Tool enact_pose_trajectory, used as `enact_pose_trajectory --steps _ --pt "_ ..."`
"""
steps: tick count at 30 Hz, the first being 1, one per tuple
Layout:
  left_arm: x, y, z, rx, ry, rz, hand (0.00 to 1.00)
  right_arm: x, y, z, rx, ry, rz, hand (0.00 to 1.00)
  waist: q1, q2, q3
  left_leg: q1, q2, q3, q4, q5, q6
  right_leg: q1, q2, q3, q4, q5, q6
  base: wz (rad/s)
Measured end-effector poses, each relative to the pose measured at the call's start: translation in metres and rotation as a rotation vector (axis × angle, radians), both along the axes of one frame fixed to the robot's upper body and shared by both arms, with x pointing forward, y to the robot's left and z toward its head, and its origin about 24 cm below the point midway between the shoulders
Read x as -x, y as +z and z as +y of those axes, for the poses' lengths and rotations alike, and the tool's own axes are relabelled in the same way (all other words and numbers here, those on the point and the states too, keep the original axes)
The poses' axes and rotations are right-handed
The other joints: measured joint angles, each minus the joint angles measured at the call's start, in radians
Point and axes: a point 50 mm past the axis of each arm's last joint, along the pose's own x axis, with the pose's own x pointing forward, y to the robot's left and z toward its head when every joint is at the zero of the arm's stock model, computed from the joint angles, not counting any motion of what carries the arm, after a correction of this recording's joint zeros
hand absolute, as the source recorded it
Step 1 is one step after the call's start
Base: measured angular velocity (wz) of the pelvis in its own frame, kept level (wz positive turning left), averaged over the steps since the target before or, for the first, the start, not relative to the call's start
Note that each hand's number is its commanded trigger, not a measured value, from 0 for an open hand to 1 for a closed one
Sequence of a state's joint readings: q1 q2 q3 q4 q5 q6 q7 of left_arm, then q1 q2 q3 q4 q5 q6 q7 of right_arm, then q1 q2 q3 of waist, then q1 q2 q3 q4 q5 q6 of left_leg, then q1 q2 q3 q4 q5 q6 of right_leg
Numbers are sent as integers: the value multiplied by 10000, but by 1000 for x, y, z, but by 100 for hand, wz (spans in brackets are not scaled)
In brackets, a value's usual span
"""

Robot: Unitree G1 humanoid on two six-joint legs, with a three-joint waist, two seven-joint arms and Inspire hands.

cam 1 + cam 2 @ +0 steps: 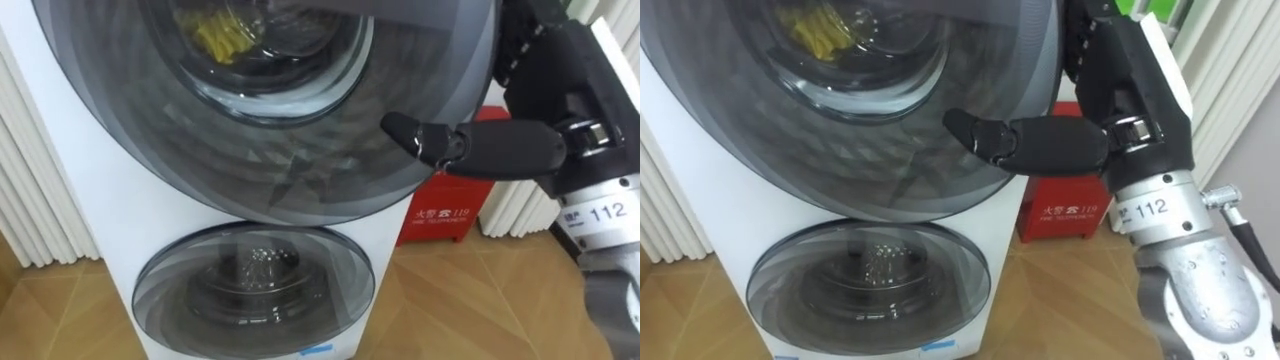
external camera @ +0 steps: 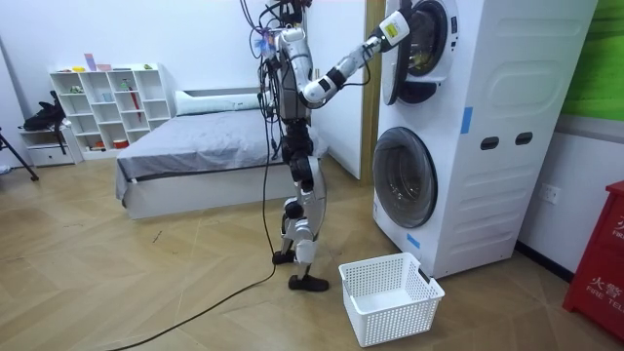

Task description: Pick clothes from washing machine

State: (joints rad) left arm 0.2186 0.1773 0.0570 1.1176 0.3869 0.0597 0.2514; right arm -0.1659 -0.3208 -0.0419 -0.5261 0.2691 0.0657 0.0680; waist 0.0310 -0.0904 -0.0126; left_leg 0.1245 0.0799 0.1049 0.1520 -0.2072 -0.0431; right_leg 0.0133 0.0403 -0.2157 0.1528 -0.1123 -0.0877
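Observation:
The upper washing machine's round door (image 1: 300, 150) spreads across the eye views, its dark glass turned toward me. Through the glass a yellow piece of clothing (image 1: 220, 38) lies in the drum. My right hand (image 1: 500, 148) comes in from the right and is open at the door's right rim, with the thumb laid across the front of the glass and the fingers beside the edge. In the room view I stand upright before the stacked machines (image 2: 478, 127), right arm raised to the upper door (image 2: 395, 44), which stands partly swung out.
The lower machine's door (image 1: 255, 290) is closed below. A white laundry basket (image 2: 390, 297) stands on the wooden floor beside my feet. A red box (image 1: 445, 205) sits to the machine's right, and a bed (image 2: 205, 156) lies behind me.

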Motion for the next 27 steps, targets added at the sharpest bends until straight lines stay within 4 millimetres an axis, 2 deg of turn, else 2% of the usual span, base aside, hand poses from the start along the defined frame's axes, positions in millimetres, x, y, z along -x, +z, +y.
enact_pose_trajectory --steps 9,13,27 --pt "-2 0 0 -4 -24 -51 0 1 2 -1 -147 557 1 0 -3 138 -24 -82 -1 17 5 0 0 -91 -2 12 26 0 0 0" --pt "-6 0 0 57 -93 -137 0 2 -1 3 -557 700 -17 0 -12 184 -6 -94 9 28 12 1 0 -89 -3 -35 26 2 -5 2" --pt "-10 2 2 -60 -1202 79 0 10 -15 13 -1318 1430 67 0 -12 88 8 9 20 45 109 1 0 -90 -22 -20 204 -54 -73 -1"
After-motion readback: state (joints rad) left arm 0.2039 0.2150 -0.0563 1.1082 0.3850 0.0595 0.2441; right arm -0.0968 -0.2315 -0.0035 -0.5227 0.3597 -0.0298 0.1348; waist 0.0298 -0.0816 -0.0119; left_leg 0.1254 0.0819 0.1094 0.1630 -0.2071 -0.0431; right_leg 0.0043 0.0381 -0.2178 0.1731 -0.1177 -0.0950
